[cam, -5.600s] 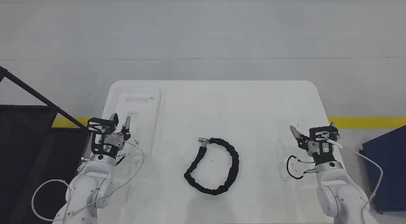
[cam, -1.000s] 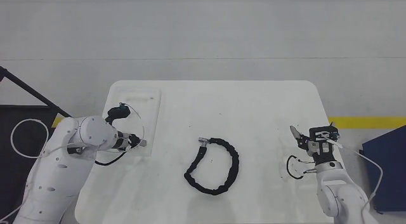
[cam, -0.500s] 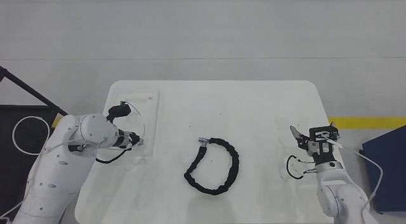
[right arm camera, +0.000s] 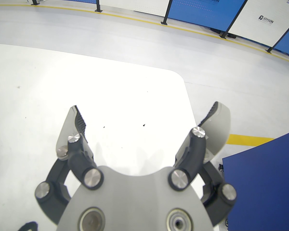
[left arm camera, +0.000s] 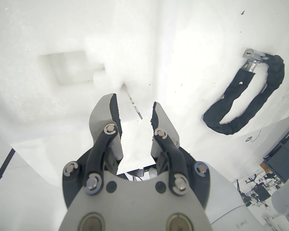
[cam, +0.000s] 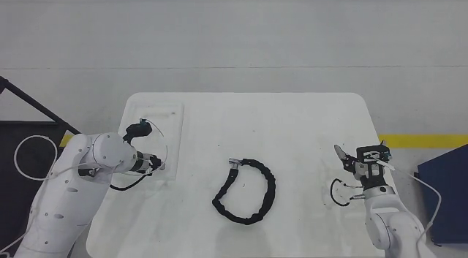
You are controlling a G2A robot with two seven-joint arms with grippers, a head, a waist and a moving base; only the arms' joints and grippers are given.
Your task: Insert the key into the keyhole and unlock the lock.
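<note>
A thin metal key (left arm camera: 133, 102) sticks out of the white foam block (left arm camera: 50, 37) near its edge. My left gripper (left arm camera: 134, 112) stands open, one fingertip on each side of the key's free end, with a gap on both sides. From above, the left gripper (cam: 158, 162) hangs over the foam block's (cam: 170, 115) near right corner. The black fabric-covered chain lock (cam: 246, 190) lies curled in the middle of the table, its metal cylinder with the keyhole (left arm camera: 250, 54) at one end. My right gripper (cam: 362, 158) stands open and empty at the table's right edge.
The foam block has square recesses (left arm camera: 67, 67). The white table (cam: 307, 126) ends just right of the right gripper (right arm camera: 147, 115); a dark blue box (right arm camera: 262, 181) stands off that edge. Bare tabletop lies between the foam and the lock.
Since 5.6 s ago the left arm has swung from its resting pose to the foam block's corner. Over the last second it only shifted slightly. The right arm and the lock have not moved.
</note>
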